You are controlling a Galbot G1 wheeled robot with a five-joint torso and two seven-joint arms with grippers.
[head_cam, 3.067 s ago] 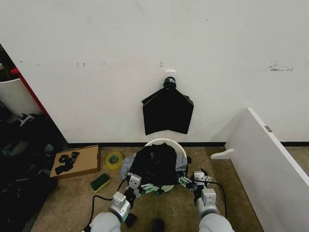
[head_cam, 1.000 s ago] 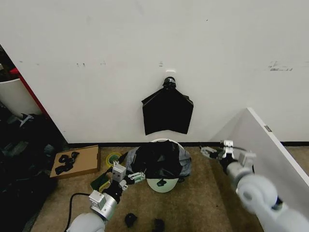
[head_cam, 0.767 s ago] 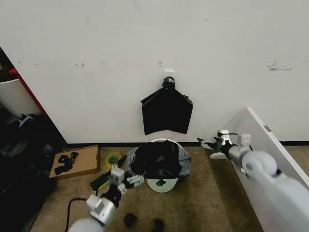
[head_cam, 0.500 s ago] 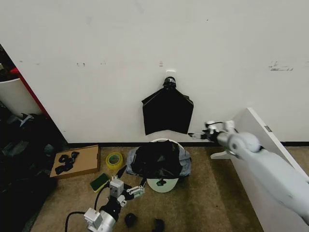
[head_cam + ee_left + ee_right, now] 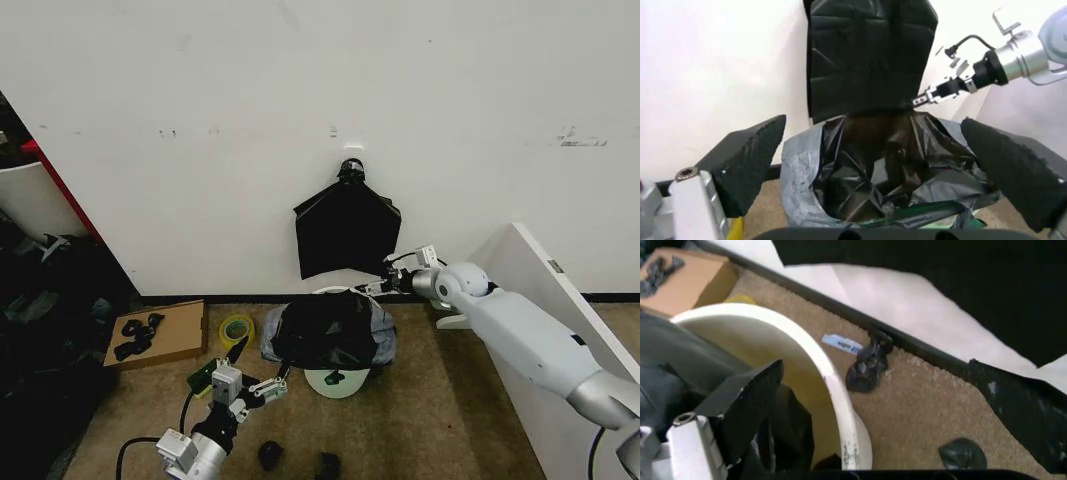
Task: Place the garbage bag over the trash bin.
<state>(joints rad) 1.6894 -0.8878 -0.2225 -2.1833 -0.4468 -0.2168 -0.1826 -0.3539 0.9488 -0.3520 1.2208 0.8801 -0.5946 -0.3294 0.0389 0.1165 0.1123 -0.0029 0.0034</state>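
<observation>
Right gripper (image 5: 378,287) fingers spread, empty, at trash bin (image 5: 833,390) back rim (bare there, right wrist view). Left gripper (image 5: 247,388) fingers wide, empty, garbage bag (image 5: 887,165) ahead between them.

trash bin (image 5: 335,378) mostly hidden — garbage bag (image 5: 330,332) over it

Garbage bag (image 5: 330,335) draped over trash bin (image 5: 335,381), right gripper (image 5: 378,287) at its far rim.

Open carpet (image 5: 440,420) fronts the trash bin (image 5: 334,381); behind it, seemingly little room before the wall (image 5: 480,120).
</observation>
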